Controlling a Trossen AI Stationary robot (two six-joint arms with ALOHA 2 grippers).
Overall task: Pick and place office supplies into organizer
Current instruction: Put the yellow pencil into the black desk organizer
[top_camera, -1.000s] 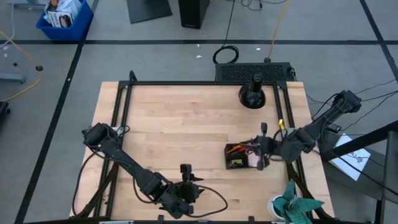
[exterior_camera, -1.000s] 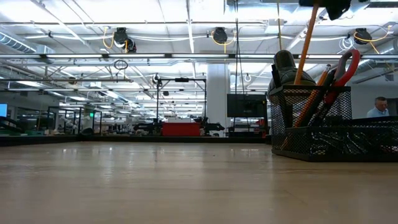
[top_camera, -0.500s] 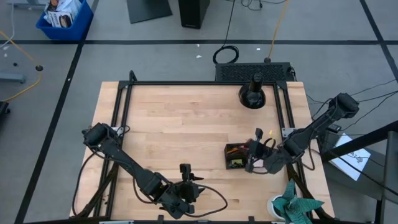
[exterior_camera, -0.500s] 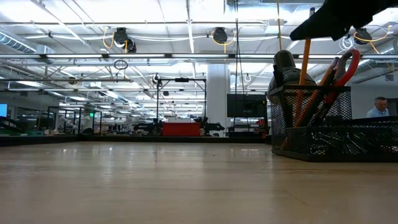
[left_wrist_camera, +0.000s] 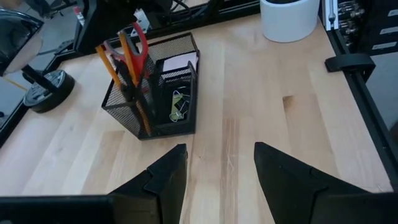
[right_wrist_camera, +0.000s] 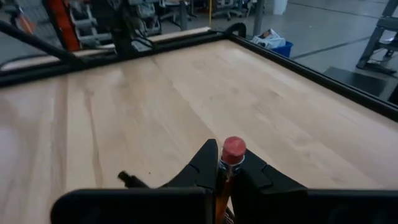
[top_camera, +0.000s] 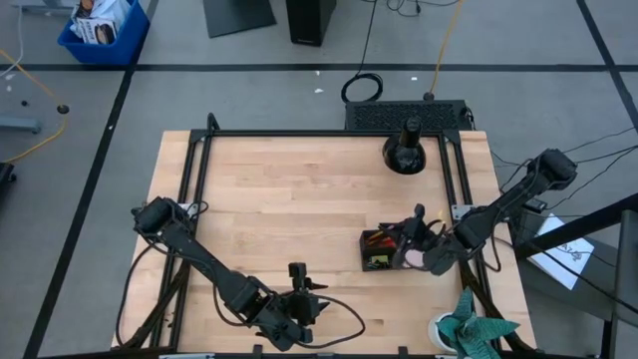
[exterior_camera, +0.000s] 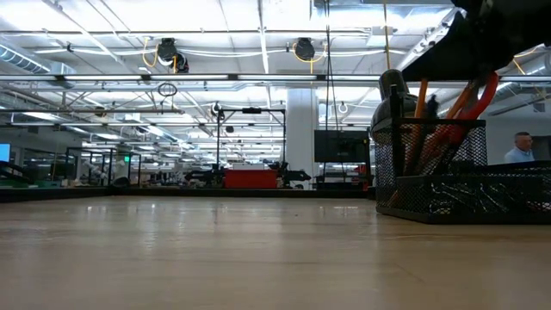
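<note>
The black mesh organizer (top_camera: 382,251) stands on the table's right side. Its tall compartment holds orange pencils (left_wrist_camera: 127,53) and red-handled scissors (exterior_camera: 482,86). The low compartment holds a pink sticky-note pad (left_wrist_camera: 180,62) and small clips (left_wrist_camera: 179,104). My right gripper (top_camera: 411,231) hangs over the organizer's tall compartment, shut on an orange pencil with a pink eraser (right_wrist_camera: 233,149). My left gripper (left_wrist_camera: 217,168) waits open near the table's near edge (top_camera: 299,277), pointing toward the organizer. My right gripper pinches the orange pencil between its two fingers (right_wrist_camera: 208,165), just below the eraser end (right_wrist_camera: 231,157). It comes from above, slanting. The pencil (exterior_camera: 419,108) runs down from the gripper into the organizer's tall compartment, nearly upright; its lower end is hidden among the other pencils.
A round black domed object (top_camera: 404,152) stands near the far edge. A white cup with a teal paper plant (top_camera: 469,329) sits at the near right corner. Black frame rails (top_camera: 199,179) border the table. Bare wood lies left of the organizer. A person (exterior_camera: 521,146) shows in the room behind.
My right gripper has come down toward the organizer and tipped over it. The held pencil has sunk deeper into the tall compartment, its shaft now mostly inside the mesh. My left arm has kept still.
</note>
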